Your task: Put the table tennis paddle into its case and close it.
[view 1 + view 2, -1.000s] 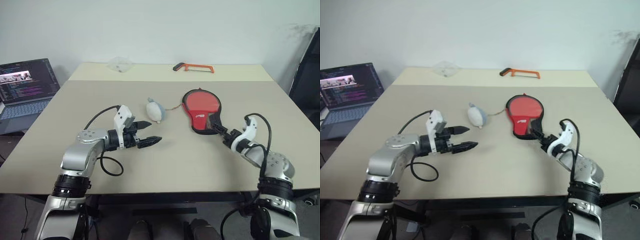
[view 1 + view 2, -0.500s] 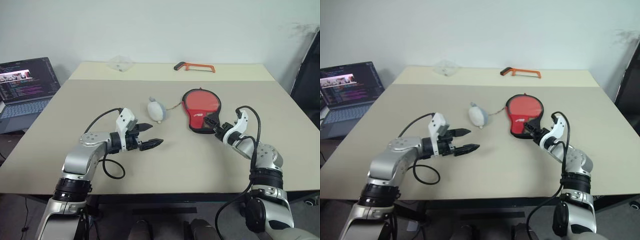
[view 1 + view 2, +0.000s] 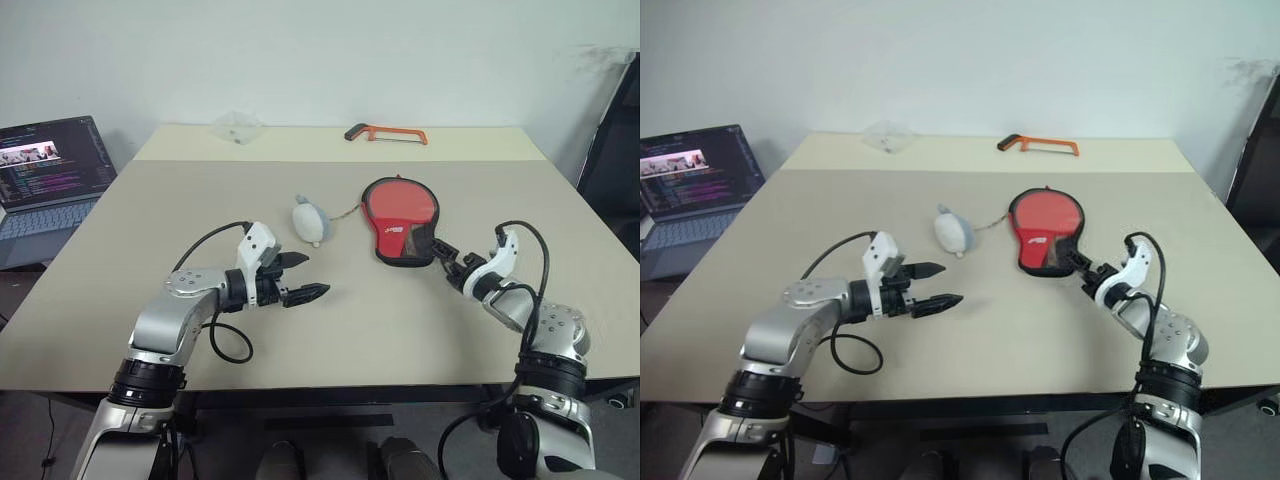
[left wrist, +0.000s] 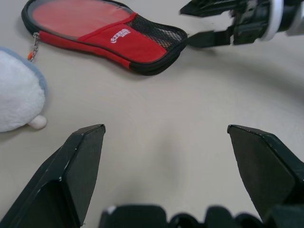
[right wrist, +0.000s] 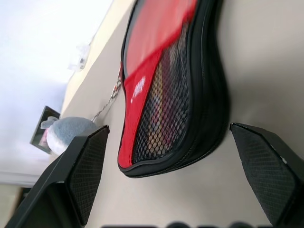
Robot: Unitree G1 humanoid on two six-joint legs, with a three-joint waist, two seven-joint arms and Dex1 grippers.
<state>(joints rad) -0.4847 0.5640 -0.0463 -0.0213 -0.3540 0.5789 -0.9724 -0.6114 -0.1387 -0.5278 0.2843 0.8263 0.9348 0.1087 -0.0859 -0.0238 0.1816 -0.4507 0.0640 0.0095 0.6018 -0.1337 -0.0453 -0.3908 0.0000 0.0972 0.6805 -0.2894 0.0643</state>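
Observation:
The case (image 3: 400, 215) lies flat on the table, round end away from me. The table tennis paddle is inside it: the red face (image 3: 403, 203) shows through the clear side and the pale handle (image 5: 160, 97) through the black mesh. The zip pull (image 4: 33, 45) sits at the round end. My right gripper (image 3: 447, 260) is open, just off the case's narrow handle end and pointing at it. Left of the case, my left gripper (image 3: 309, 276) is open over bare table, holding nothing.
A pale round plush toy on a cord lies just left of the case. An orange hacksaw (image 3: 387, 133) and a clear plastic item (image 3: 238, 126) sit at the far edge. A laptop (image 3: 50, 170) stands off to the left, a black flat panel to the right.
My right wrist has rolled slightly beside the case's handle end. Both grippers stay open and the case has not moved; the view itself has shifted a little.

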